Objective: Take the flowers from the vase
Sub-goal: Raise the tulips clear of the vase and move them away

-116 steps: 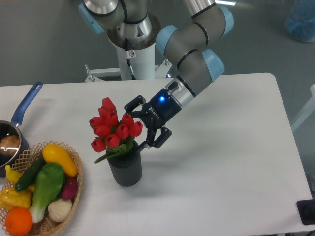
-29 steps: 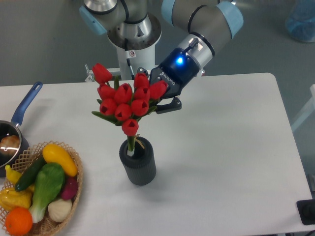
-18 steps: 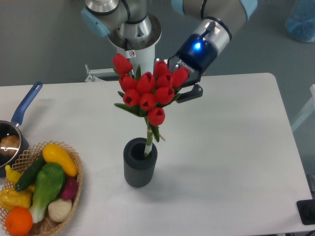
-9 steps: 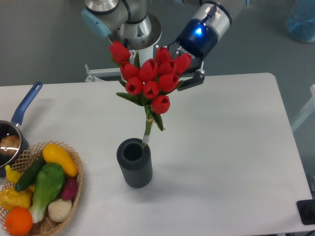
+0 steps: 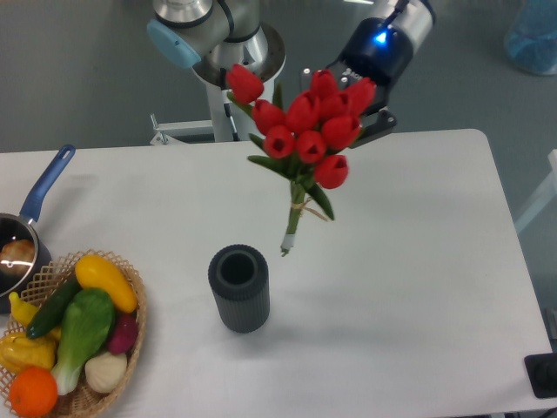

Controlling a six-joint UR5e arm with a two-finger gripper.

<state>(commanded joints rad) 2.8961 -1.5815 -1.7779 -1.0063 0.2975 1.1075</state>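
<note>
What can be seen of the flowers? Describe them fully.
The flowers are a bunch of red tulips with green leaves, their stems bound together near the bottom. They hang in the air, fully out of the vase, stem tips up and to the right of its open mouth, blooms tilted toward the upper right. The gripper holds them from behind the blooms; nothing else touches them.

The gripper (image 5: pixel 352 104) is largely hidden behind the heads of the flowers (image 5: pixel 306 126), but its jaws are closed on the bunch. The arm above it is cut off by the top edge. The saucepan (image 5: pixel 19 240) and the wicker basket (image 5: pixel 130 318) are each cut off by the left edge. The inside of the vase (image 5: pixel 238 287) is lost in shadow.
</note>
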